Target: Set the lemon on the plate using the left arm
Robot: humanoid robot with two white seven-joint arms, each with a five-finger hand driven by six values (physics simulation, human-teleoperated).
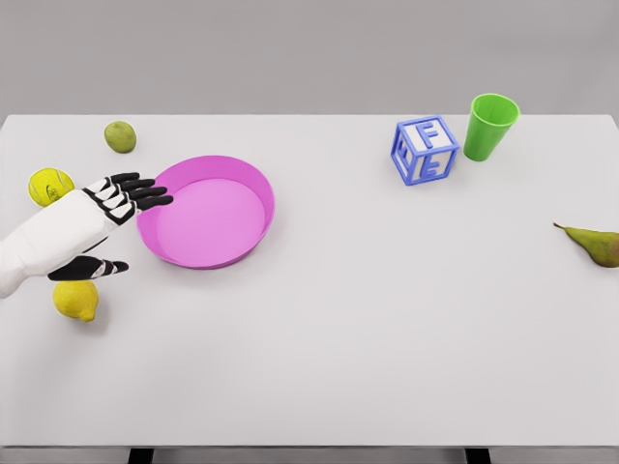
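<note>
One relation decides your next move: the smooth yellow lemon (pixel 75 300) lies just below and slightly left of your left hand (pixel 108 224), toward the near edge of the flat white table (pixel 348 329), not ahead of the fingers. Starting at the far left, a yellow-green tennis ball (pixel 49 186) sits just behind the white forearm, and a small dull-green lime-like fruit (pixel 120 136) sits further back; neither is your target. Your left hand comes in from the lower left, its black fingers (pixel 145 195) stretched out straight and slightly apart, holding nothing, tips reaching to the left rim of the shallow round pink plastic plate (pixel 253 174). The thumb (pixel 97 268) points right, just above the lemon; touching or not, can't tell. Lemon's long axis looks roughly upright in the picture, nub end pointing toward the near edge. My read: the hand has to pull back and drop toward you before closing, since the fingers now point past the fruit at the plate. The plate is just right of the hand, so the carry is short. Further right and well apart: a blue-and-white letter block (pixel 425 150), a bright green plastic cup (pixel 490 127), and an olive-green pear (pixel 594 244) at the right edge. Right arm is not visible.
</note>
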